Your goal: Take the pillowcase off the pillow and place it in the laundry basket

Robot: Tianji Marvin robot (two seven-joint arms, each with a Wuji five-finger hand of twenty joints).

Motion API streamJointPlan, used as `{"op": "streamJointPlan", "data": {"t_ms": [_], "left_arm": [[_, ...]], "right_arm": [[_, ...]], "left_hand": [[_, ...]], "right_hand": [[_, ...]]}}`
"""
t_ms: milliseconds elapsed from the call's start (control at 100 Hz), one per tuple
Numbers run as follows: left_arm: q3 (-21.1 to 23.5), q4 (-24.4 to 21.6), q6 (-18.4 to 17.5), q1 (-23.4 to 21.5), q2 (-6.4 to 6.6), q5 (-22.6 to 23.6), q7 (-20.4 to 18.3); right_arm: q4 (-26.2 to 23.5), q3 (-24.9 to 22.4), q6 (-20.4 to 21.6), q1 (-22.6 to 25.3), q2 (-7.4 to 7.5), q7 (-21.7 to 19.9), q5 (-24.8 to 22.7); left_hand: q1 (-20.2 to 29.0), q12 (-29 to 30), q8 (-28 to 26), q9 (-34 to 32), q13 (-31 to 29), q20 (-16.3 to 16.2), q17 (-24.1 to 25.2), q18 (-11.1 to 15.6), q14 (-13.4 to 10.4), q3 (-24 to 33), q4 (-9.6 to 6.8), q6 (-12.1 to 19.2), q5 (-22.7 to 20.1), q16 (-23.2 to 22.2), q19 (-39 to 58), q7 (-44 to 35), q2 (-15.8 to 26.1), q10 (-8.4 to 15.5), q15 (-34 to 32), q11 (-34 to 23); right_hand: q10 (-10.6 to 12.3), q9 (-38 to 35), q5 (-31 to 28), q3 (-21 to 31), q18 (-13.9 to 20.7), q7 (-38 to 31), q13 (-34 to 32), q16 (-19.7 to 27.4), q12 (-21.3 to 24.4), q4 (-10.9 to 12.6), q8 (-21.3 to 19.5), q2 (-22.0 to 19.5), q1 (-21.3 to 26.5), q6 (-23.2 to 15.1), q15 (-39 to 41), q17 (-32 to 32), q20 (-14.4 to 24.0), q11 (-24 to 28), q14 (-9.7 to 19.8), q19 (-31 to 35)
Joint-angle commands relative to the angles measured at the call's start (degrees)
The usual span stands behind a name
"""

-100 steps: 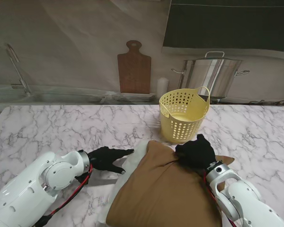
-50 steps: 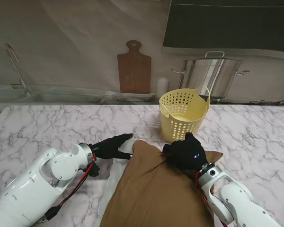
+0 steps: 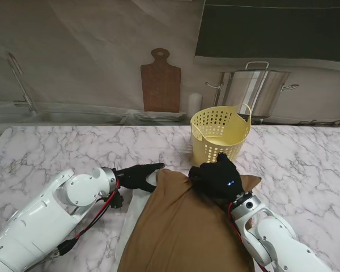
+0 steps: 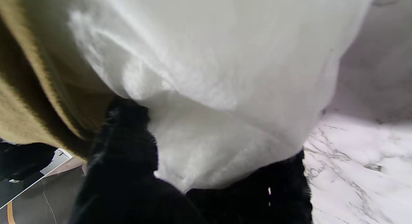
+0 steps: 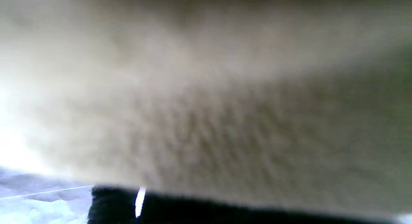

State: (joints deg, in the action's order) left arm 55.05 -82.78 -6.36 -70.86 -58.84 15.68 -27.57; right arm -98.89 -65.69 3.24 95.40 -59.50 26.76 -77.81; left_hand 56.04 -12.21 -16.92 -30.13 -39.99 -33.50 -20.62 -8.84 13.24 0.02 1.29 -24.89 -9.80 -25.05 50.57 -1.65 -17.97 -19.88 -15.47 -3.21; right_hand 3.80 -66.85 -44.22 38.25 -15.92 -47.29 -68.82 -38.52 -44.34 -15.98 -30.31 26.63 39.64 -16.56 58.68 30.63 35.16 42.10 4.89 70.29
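A brown pillowcase covers most of a white pillow, which lies on the marble table close to me. The pillow's bare white side shows along the left. My left hand, in a black glove, is open around the far white corner, starting to close on it. In the left wrist view the white pillow sits between the thumb and fingers, with the pillowcase edge beside it. My right hand is shut on the bunched far end of the pillowcase. Brown fabric fills the right wrist view. The yellow laundry basket stands upright just beyond my right hand.
A wooden cutting board leans on the back wall. A steel stockpot stands behind the basket, and a white cylinder stands between the cutting board and the pot. A sink and faucet are at the far left.
My left hand moved right and onto the pillow's white corner. My right hand dragged the pillowcase end left and farther from me, and more white pillow shows on the left.
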Motion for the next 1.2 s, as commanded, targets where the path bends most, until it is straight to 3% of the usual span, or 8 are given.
{"op": "streamJointPlan", "data": {"t_ms": [0,160,240,400,560,740,950,1190], "left_arm": [[-0.71,0.66,-0.16,-0.13,-0.93,-0.48,-0.12],[-0.89,0.62,0.03,-2.23,-3.06,-0.05,9.40],[-0.44,0.25,-0.63,-3.34,-3.94,1.88,13.84],[2.32,-2.00,-3.23,-5.37,-4.74,6.85,20.39],[6.03,-6.04,-6.01,-6.98,-4.68,10.28,23.01],[8.51,-9.43,-9.17,-8.11,-4.61,12.79,24.82],[11.57,-12.64,-12.66,-9.58,-4.54,15.32,26.66],[14.53,-16.01,-18.18,-11.80,-4.28,20.13,29.05]], "right_arm": [[-0.70,0.15,-0.59,-0.66,-0.50,0.70,0.31],[-0.47,0.98,-0.76,-1.27,-0.62,0.84,0.85],[-0.50,0.87,-0.62,-1.09,-0.65,0.78,1.05],[-1.66,-1.20,-0.48,1.03,-0.63,0.77,0.72],[-3.76,-3.84,0.56,3.86,-1.03,-0.31,2.47],[-6.32,-5.51,2.62,5.69,-1.91,-1.38,6.97],[-11.21,-8.16,5.16,7.60,-3.48,-5.38,16.13],[-16.66,-8.70,4.18,7.53,-3.30,-15.43,20.45]], "left_hand": [[8.32,-2.49,-1.99,-5.90,-5.32,0.60,-3.00,4.17,-4.61,1.86,-2.88,2.94,-1.99,-2.81,3.53,-1.14,1.93,6.46,-4.00,-4.11],[17.79,-15.59,-12.55,-30.85,-19.56,-0.76,-14.35,5.30,-8.46,7.17,-1.04,13.17,-24.77,-7.62,15.48,-14.85,1.18,15.31,-13.31,-7.28],[17.93,-17.86,-19.39,-33.39,-21.94,-0.92,-17.04,5.73,-9.26,8.46,-0.40,18.72,-32.41,-7.93,17.77,-24.40,0.57,16.53,-14.95,-8.40],[17.92,-22.64,-19.64,-33.44,-21.96,-0.89,-16.90,5.36,-8.99,9.99,-0.10,25.74,-33.76,-8.09,18.22,-33.49,0.53,16.34,-15.48,-9.80],[17.93,-25.21,-20.64,-32.87,-21.40,-1.18,-15.99,5.43,-8.62,10.20,-0.20,28.32,-33.47,-8.44,17.70,-37.03,1.55,16.72,-15.73,-10.44],[17.92,-26.78,-21.54,-32.51,-20.96,-1.58,-15.70,6.33,-8.77,9.62,-0.34,29.53,-32.75,-9.02,17.30,-39.03,2.34,17.33,-16.20,-10.48],[17.93,-27.25,-21.77,-32.24,-20.55,-1.75,-15.60,6.48,-8.83,9.48,-0.48,29.88,-32.41,-9.25,17.01,-39.75,2.71,17.55,-16.28,-10.41],[17.93,-27.51,-21.62,-31.87,-20.10,-1.90,-15.33,6.77,-9.40,9.17,-0.53,30.06,-31.82,-9.45,16.52,-39.96,3.08,17.87,-16.26,-10.30]], "right_hand": [[1.66,0.04,-2.40,5.47,0.68,-5.97,-1.01,-1.75,-0.27,5.38,-2.35,-3.55,6.33,-6.20,3.15,-0.28,-0.06,3.07,2.83,1.15],[1.74,0.15,-2.29,5.39,0.69,-5.99,-0.96,-1.77,-0.26,5.41,-2.34,-3.63,6.35,-6.13,3.12,-0.16,-0.03,3.07,2.84,1.26],[1.82,0.25,-1.87,5.23,0.74,-5.77,-0.87,-1.76,-0.20,5.44,-2.13,-3.65,6.33,-6.05,3.04,-0.16,-0.04,3.00,2.90,1.27],[1.73,0.17,0.28,4.79,0.93,-6.19,-1.11,-1.35,1.13,6.89,2.41,-3.11,5.58,-2.30,1.73,0.01,-0.25,2.34,3.07,1.27],[0.37,1.75,2.72,-3.27,0.21,-3.84,0.01,-1.13,3.82,8.07,6.78,-1.88,-6.76,3.56,0.54,-0.81,-0.70,2.28,1.81,0.65],[-1.95,10.46,4.38,-8.05,0.24,15.57,7.11,0.57,8.24,12.47,-2.28,-6.58,-17.03,8.63,-8.90,-2.86,-0.90,-4.19,-0.74,-0.51],[-9.88,39.87,13.89,-11.26,-0.01,23.99,37.09,14.84,17.54,12.33,-0.96,-8.44,-21.25,15.93,-40.63,-18.86,-4.08,-13.96,-9.58,-12.50],[-12.97,37.63,26.34,-9.54,-3.96,38.37,28.46,16.07,27.34,11.73,4.98,-7.73,-25.09,23.53,-42.65,-14.75,-2.49,-20.33,-11.50,-12.90]]}}
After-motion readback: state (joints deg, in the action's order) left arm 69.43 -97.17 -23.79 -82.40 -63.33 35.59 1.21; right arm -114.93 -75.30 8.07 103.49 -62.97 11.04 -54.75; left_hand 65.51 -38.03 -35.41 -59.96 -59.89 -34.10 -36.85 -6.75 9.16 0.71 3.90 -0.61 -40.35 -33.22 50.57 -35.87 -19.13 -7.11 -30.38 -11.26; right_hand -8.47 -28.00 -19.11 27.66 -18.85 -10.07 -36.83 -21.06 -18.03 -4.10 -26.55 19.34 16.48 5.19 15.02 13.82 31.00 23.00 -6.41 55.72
